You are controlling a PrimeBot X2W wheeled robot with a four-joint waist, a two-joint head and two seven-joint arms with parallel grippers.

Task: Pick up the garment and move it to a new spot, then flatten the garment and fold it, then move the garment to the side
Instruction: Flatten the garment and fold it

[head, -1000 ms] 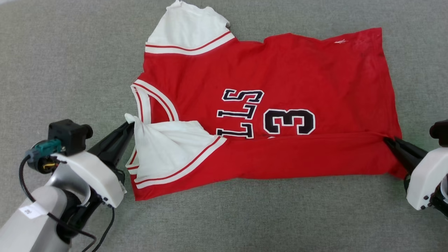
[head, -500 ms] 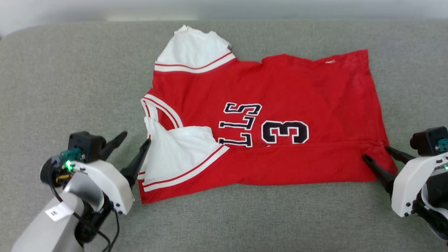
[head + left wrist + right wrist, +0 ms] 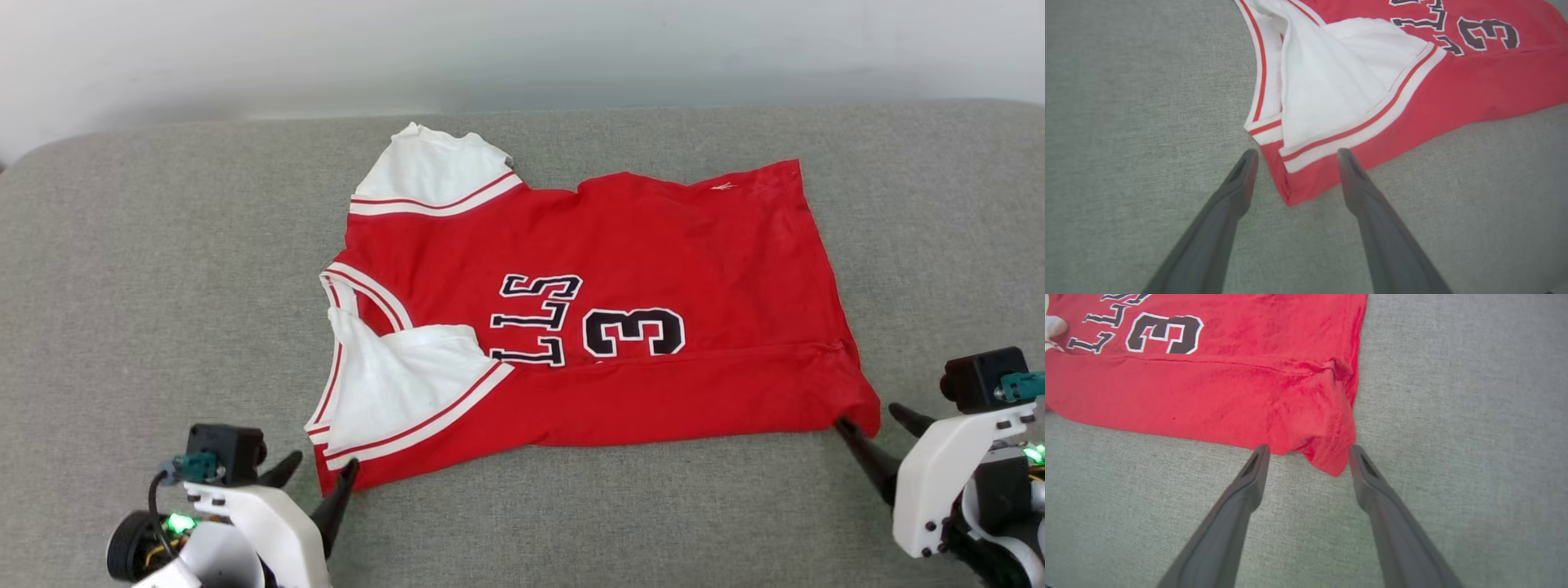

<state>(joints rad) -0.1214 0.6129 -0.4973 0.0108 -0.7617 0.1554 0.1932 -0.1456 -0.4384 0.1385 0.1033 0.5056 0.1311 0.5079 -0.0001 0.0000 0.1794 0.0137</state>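
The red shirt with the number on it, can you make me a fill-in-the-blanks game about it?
1. The one big number you can see on the garment is ____.
2. The garment's sleeves are coloured ____.
3. The left tool and the right tool sit at the garment's near corners, and both are ____.

Missing words: 3; white; open.

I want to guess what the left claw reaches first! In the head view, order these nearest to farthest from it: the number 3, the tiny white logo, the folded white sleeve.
1. Folded white sleeve, just beyond the left gripper.
2. Number 3, middle of the shirt, rightward.
3. Tiny white logo, far right corner.
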